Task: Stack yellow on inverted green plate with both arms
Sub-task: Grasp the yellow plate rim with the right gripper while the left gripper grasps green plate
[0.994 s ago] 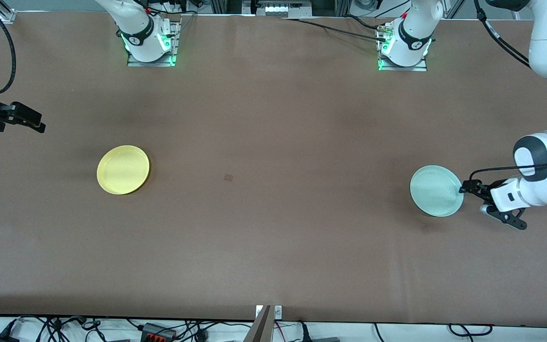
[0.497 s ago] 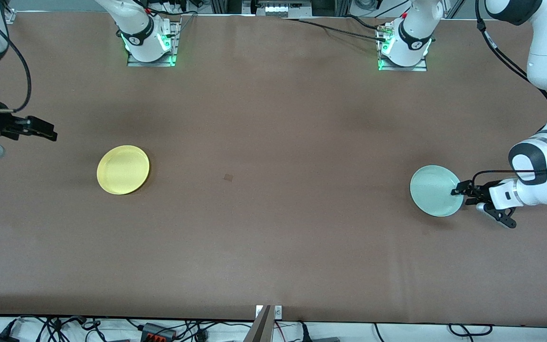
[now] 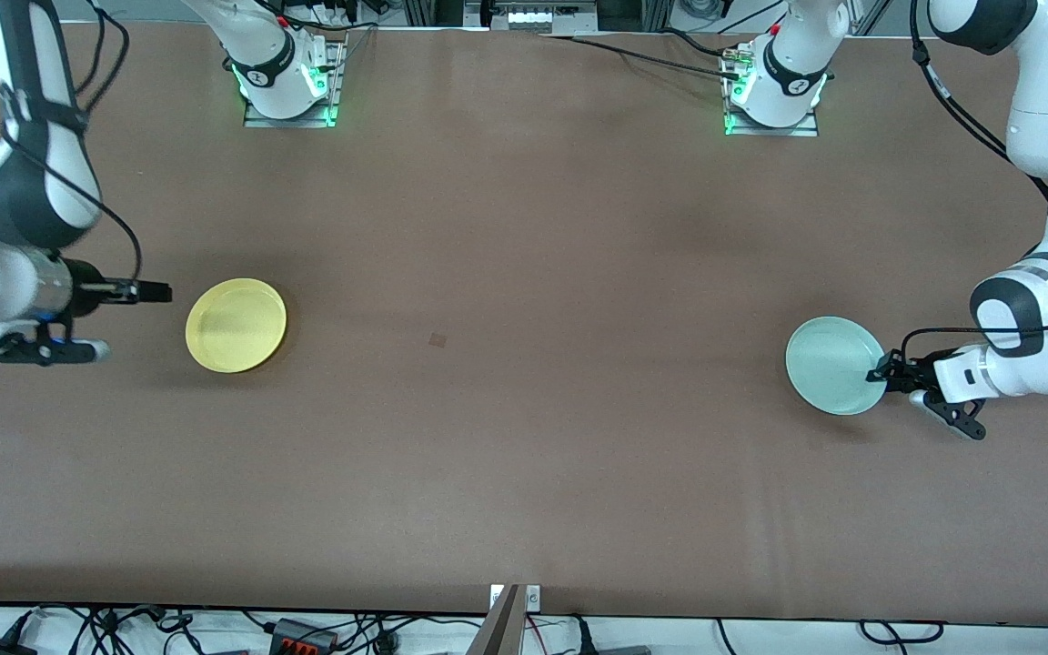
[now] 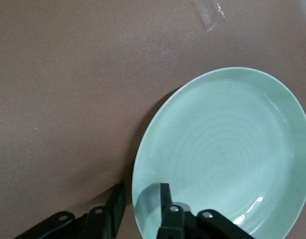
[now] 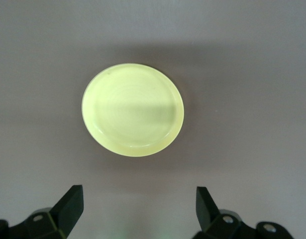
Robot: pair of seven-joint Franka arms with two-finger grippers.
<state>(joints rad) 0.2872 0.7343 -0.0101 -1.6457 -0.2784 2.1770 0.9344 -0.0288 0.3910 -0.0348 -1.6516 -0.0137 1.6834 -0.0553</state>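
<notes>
I see the green plate [image 3: 833, 365] lying rim-up on the counter [image 3: 524, 455] toward the left arm's end. My left end effector [image 3: 881, 374] sits at the plate's edge, one finger [image 4: 165, 206] inside over the rim and the other outside; the wrist view shows the rim between them, the inner finger on the plate, but I cannot tell whether they are fully clenched on it. The plate is not inverted. The yellow plate [image 3: 236, 325] lies rim-up toward the right arm's end, well apart from the green one. My right end effector [image 3: 153, 292] is still high above the counter, coming down toward the yellow plate, apart from it, with its fingers [image 5: 68, 209] spread wide and nothing between them. A small dark mark [image 3: 438, 340] shows on the counter between the plates.
</notes>
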